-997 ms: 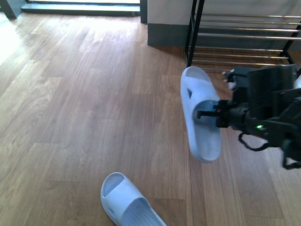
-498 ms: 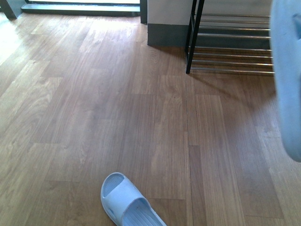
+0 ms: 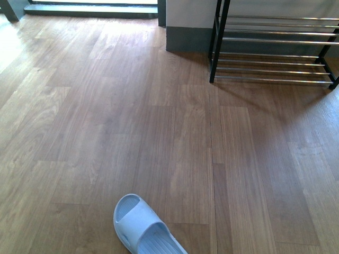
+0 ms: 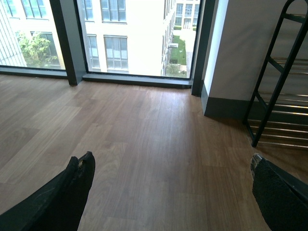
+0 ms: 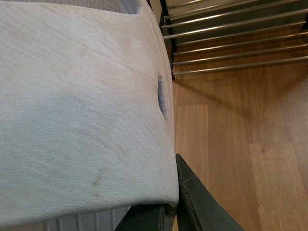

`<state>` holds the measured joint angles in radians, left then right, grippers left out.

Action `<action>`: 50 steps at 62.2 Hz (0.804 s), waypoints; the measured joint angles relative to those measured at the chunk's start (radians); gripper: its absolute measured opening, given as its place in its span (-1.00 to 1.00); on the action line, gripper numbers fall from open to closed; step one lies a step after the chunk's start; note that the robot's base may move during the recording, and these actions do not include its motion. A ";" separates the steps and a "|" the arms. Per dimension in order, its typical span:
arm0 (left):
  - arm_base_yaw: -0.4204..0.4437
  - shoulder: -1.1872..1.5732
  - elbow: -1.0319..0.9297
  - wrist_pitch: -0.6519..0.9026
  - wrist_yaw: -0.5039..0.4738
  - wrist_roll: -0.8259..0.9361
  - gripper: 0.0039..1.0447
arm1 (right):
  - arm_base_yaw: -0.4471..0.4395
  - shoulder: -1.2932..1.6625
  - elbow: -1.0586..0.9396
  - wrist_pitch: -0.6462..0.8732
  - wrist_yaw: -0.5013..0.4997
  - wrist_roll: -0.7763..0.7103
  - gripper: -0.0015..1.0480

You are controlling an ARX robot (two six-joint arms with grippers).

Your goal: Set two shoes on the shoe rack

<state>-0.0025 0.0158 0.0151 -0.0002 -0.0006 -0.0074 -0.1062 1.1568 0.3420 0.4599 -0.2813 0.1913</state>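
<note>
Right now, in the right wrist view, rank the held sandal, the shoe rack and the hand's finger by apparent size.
1. held sandal: fills over half the picture, but it is nearest the camera.
2. shoe rack: only partly in frame.
3. right hand's finger: a dark wedge cut off by the edge.

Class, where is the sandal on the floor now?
Front view: the sandal lies at the bottom edge, left of centre, far from the shoe rack.

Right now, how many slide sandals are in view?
2. One sandal lies on the floor; the other sandal is in the right jaws, near the shoe rack. More may be hidden.
</note>
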 joint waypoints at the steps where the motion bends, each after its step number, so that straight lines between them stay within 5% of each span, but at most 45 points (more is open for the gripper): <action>1: 0.000 0.000 0.000 0.000 0.000 0.000 0.83 | 0.000 0.000 0.000 0.000 0.000 0.000 -0.97; 50: 0.000 0.000 0.000 0.000 0.001 0.000 0.83 | -0.005 0.000 -0.005 0.000 0.000 -0.001 -0.97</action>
<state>-0.0025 0.0158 0.0151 -0.0006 0.0006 -0.0074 -0.1116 1.1568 0.3370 0.4595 -0.2810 0.1905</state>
